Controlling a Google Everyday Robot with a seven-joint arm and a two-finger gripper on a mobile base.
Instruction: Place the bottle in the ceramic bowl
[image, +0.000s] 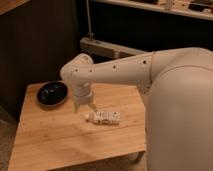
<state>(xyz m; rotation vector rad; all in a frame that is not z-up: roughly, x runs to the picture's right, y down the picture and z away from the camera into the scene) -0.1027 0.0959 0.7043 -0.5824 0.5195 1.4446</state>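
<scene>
The bottle (104, 117) lies on its side on the wooden table (55, 140), its white cap pointing left. The ceramic bowl (52, 93) is glossy black and sits at the table's back left. My gripper (84, 107) points down at the end of the white arm, just left of and above the bottle's cap, between the bowl and the bottle. It holds nothing that I can see.
My large white arm (170, 100) covers the right side of the view and the table's right edge. A dark wall and a shelf rail (107, 47) stand behind the table. The floor shows at the lower left.
</scene>
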